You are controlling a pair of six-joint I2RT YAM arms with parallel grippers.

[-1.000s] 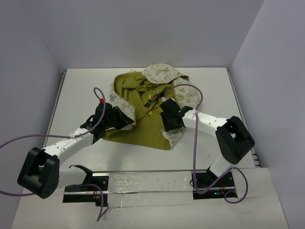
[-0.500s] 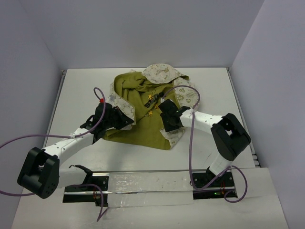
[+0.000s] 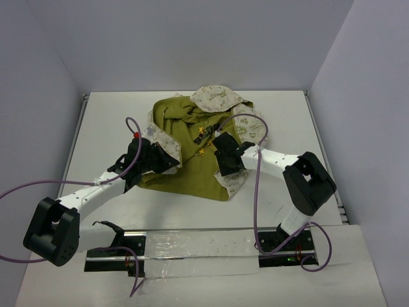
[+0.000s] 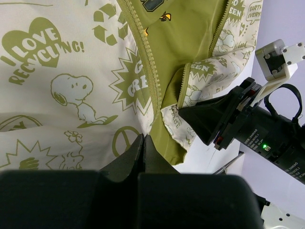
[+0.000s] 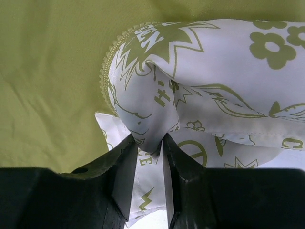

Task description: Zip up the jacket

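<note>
The jacket (image 3: 192,137) lies spread open on the table, olive lining up and cream printed flaps folded over at both sides. My left gripper (image 3: 170,159) is shut on the left front flap, its tips (image 4: 144,137) meeting at the cloth edge just below the olive zipper (image 4: 143,47). My right gripper (image 3: 227,171) is partly open around a raised fold of the cream right flap (image 5: 157,95); the fold lies between both fingers (image 5: 125,157). Zipper teeth (image 5: 106,67) run along that flap's edge. The right gripper also shows in the left wrist view (image 4: 188,114). The zipper slider is not visible.
The white table (image 3: 108,121) stretches around the jacket, walled at the back and both sides. A purple cable (image 3: 259,192) loops off each arm above the cloth. The hood (image 3: 217,97) lies at the far end.
The right gripper's fingers have closed in on the cream fold, and that arm's elbow has shifted a little to the left. The left arm has not moved.
</note>
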